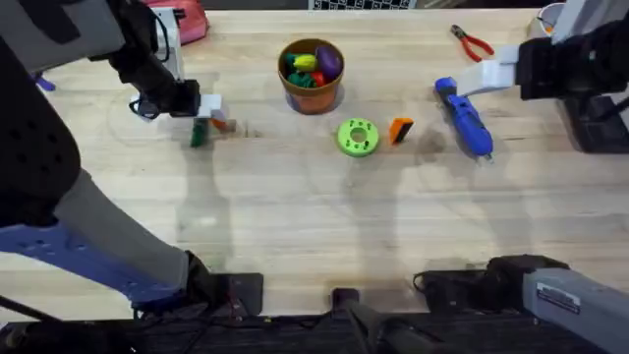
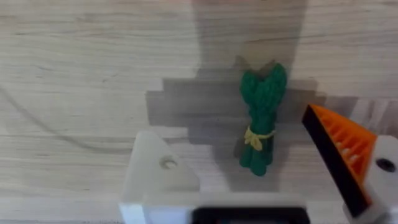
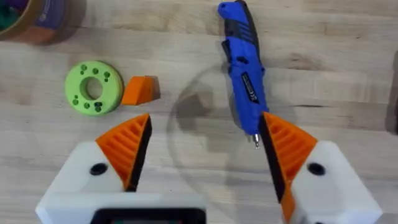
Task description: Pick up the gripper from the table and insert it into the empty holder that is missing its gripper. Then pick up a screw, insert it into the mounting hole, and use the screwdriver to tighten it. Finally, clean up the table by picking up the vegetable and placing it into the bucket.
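**Both my grippers hang open and empty**

My left gripper (image 1: 211,116) hovers wide over the vegetable (image 1: 198,136). The bucket (image 1: 312,75) holds toy food. The green disc (image 1: 357,137) lies beside the orange wedge. My right gripper (image 1: 470,79) gapes by the screwdriver (image 1: 464,117).

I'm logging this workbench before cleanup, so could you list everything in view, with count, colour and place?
Bucket: one, brown-orange, far centre, holding toy produce.
Vegetable: one, dark green, on the table under the left claw.
Green disc: one, bright green with holes, centre.
Gripper: one, orange wedge, just right of the disc.
Screwdriver: one, blue, right of centre.
Pliers: one, red-handled, far right.
Table: one, light wood.
Holder: one, white finger block, no orange pad.
Left claw: one, open over the vegetable.
Right claw: one, open, orange pads, near the screwdriver's tip.
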Robot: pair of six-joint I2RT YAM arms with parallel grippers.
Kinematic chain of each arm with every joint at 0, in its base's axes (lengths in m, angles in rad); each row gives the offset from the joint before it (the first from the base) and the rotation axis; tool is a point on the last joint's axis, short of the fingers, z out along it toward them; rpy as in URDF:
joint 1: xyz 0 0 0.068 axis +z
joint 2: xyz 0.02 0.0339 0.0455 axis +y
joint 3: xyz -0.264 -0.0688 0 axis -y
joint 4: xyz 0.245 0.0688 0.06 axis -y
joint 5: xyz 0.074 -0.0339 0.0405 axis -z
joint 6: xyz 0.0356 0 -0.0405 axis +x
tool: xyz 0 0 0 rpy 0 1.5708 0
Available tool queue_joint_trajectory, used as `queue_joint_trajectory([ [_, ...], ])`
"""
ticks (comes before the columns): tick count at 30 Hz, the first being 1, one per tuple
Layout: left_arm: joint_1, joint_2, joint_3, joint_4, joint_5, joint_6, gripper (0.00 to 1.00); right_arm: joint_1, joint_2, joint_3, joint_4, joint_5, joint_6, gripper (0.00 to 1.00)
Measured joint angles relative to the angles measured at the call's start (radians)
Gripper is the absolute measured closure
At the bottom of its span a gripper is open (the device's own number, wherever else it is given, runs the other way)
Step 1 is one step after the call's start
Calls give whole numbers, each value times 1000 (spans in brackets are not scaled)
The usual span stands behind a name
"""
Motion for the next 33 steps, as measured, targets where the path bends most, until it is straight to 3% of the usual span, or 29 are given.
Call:
queue_joint_trajectory([
  [12, 0, 10, 8, 0, 1, 15, 6, 0, 0, 0, 0, 0, 0, 7],
  [14, 0, 10, 8, 0, 5, 17, 45, 0, 0, 0, 0, 0, 0, 8],
  [18, 0, 10, 8, 1, 11, 18, 353, 0, 0, 0, 0, 0, 0, 8],
  [22, -1, 10, 9, 1, 17, 23, 908, 0, 0, 0, 0, 0, 0, 9],
  [23, -1, 10, 9, 1, 18, 25, 975, 0, 0, 0, 0, 0, 0, 9],
  [33, -1, 10, 9, 3, 18, 25, 994, 0, 0, 0, 0, 0, 0, 7],
])
